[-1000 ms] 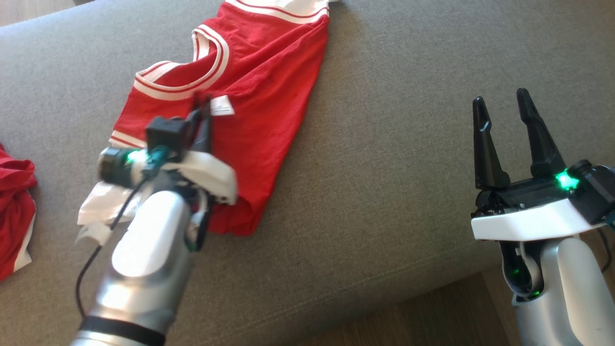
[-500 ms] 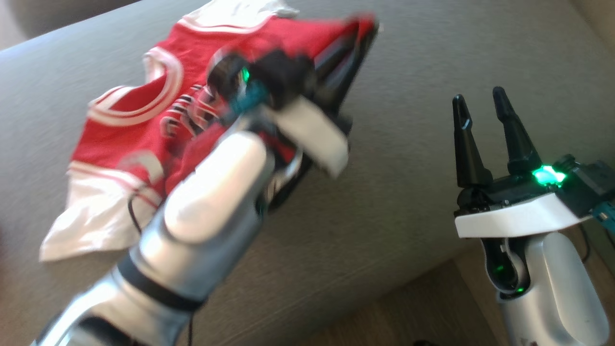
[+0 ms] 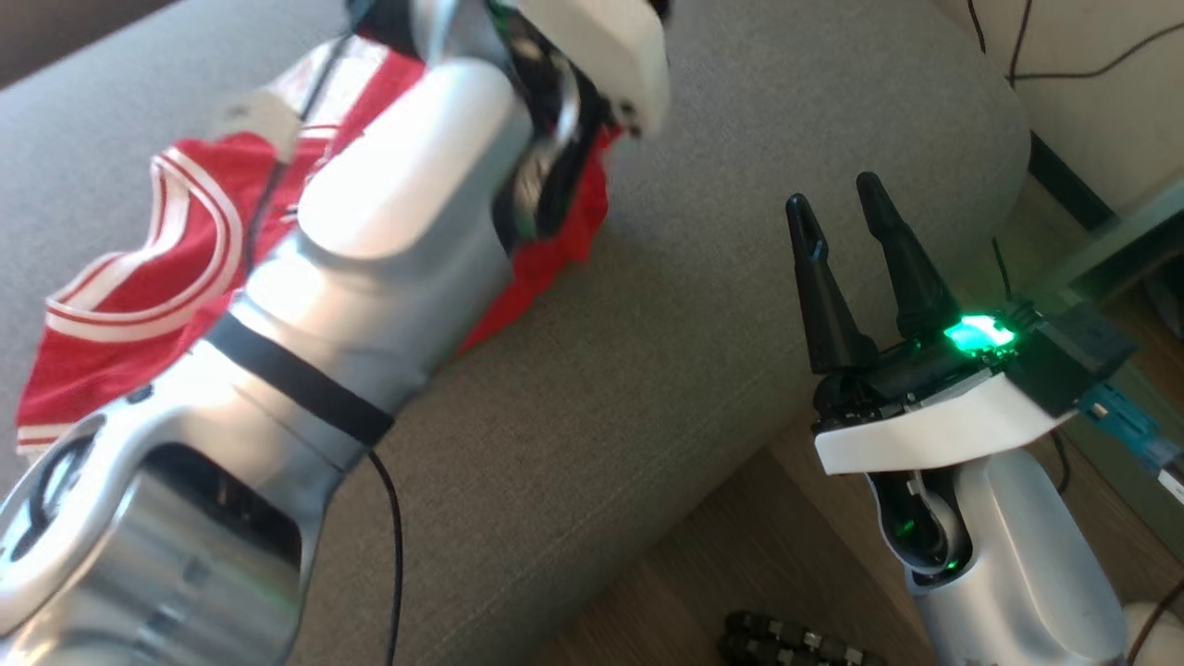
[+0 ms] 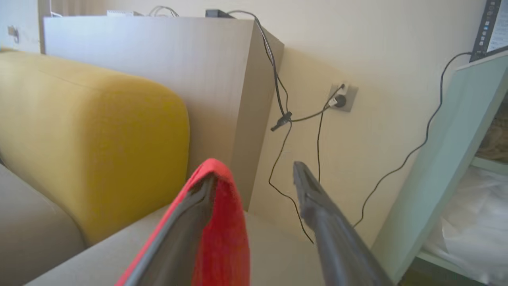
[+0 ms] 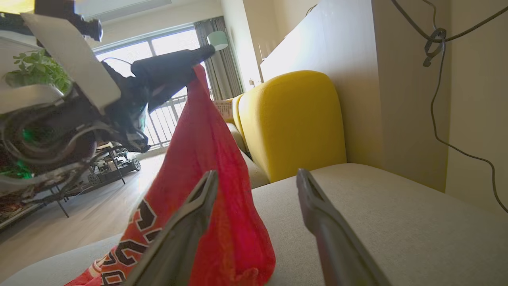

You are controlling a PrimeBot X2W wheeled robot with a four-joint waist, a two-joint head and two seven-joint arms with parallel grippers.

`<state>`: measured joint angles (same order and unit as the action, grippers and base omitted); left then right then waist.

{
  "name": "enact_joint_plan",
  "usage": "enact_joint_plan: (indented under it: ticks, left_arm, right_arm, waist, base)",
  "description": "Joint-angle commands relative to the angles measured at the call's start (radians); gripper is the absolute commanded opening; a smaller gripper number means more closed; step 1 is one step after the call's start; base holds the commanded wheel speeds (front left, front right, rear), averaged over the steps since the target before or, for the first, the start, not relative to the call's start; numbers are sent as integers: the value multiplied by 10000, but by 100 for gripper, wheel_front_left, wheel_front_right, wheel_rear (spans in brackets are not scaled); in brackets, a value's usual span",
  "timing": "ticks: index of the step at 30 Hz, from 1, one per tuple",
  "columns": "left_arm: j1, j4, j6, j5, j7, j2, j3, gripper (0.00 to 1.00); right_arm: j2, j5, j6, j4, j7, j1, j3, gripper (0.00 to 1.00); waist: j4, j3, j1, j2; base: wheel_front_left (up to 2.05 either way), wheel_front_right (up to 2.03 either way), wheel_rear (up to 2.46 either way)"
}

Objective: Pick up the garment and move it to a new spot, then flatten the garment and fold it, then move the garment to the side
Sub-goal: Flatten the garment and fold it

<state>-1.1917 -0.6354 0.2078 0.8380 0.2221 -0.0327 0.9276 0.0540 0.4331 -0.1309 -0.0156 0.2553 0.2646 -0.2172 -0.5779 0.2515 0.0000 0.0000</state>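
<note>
Left wrist view. Item: left gripper (image 4: 254,171), jaws wide apart, clamping nothing. Garment (image 4: 222,222), red, draped over the finger at 7 o'clock, the remainder lying on the grey sofa (image 3: 666,370). Right gripper (image 3: 832,199): wide, empty, at 2 o'clock in head view. Handling advice: tilt the snagged cloth free before withdrawing, then spread it flat.

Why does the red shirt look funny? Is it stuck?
It does look odd. The red jersey hangs off one finger of the open left gripper, pulled up like a tent from the grey sofa instead of lying flat. It seems snagged.
</note>
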Motion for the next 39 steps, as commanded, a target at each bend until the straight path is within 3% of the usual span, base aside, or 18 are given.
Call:
enact_joint_plan:
  ticks: [1, 5, 12, 19, 23, 28, 33, 39]
  left_arm:
    - [-343, 66, -77, 198, 82, -176, -1, 100]
    - [-299, -455, -177, 755, 220, -176, 820, 100]
    - [-477, -896, -494, 1207, 259, -176, 1930, 100]
    - [-212, -744, -1702, 1872, -1261, -176, 3177, 100]
    - [183, -349, -2477, 2313, -1843, -176, 3370, 100]
    - [383, -367, -2947, 2252, -2957, -176, 3489, 100]
    - [706, -380, -3237, 2194, -3889, -176, 3516, 100]
    - [555, -1079, -3324, 2579, -3861, -456, 3276, 100]
  right_arm:
    - [-37, 92, 2, 411, 64, 282, -228, 100]
    - [-37, 93, 2, 377, 64, 328, -217, 100]
    - [-37, -379, 2, 384, 64, 372, 217, 100]
    - [-37, -798, 2, 364, 64, 371, 463, 100]
    - [-37, -875, 2, 372, 64, 397, 402, 100]
    - [-37, -956, 2, 363, 64, 331, 451, 100]
    - [-37, -994, 2, 345, 65, 279, 494, 100]
    - [-37, -1097, 2, 308, 65, 287, 533, 100]
  waist:
    - [-52, 220, 0, 0]
    - [141, 343, 0, 0]
    - [1545, 207, 0, 0]
    - [2855, -118, 0, 0]
    - [3258, -202, 0, 0]
    - [3582, -299, 0, 0]
    - [3738, -373, 0, 0]
    - [3908, -558, 0, 0]
  base:
    - [0, 0, 0]
    - [0, 0, 0]
    - [0, 0, 0]
    - [0, 0, 0]
    - [0, 0, 0]
    - [0, 0, 0]
    - [0, 0, 0]
    - [0, 0, 0]
